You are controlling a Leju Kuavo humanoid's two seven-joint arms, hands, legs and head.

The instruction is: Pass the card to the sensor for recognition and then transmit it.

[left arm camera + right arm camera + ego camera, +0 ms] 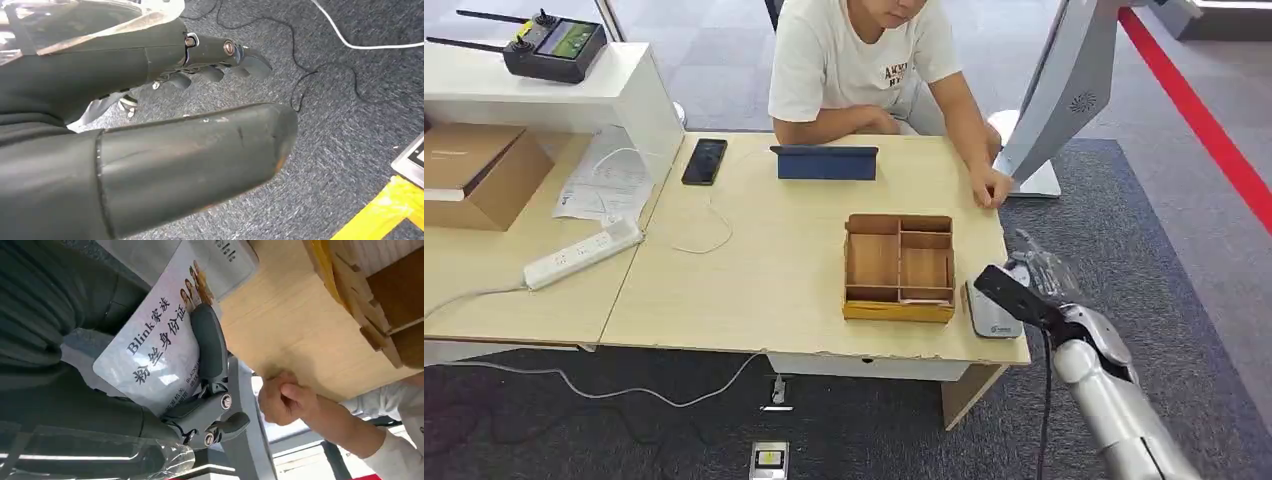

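My right hand [1027, 287] hovers at the table's front right corner, just above the white sensor [992, 314]. In the right wrist view that hand [197, 412] holds a white printed card [152, 352], with one dark finger [210, 342] pressed across its face. The card's far end lies close over the grey-white sensor [227, 257]; I cannot tell whether they touch. My left hand [150, 150] hangs over the grey carpet, holds nothing, and has its fingers [240, 55] spread apart.
A wooden divided box [899, 266] stands just left of the sensor. Across the table [754, 270] sits a person, one hand [991, 187] resting at the far right edge. A blue tablet case [824, 162], a phone [705, 160] and a power strip [582, 253] lie further left. A white kiosk [1064, 95] stands at right.
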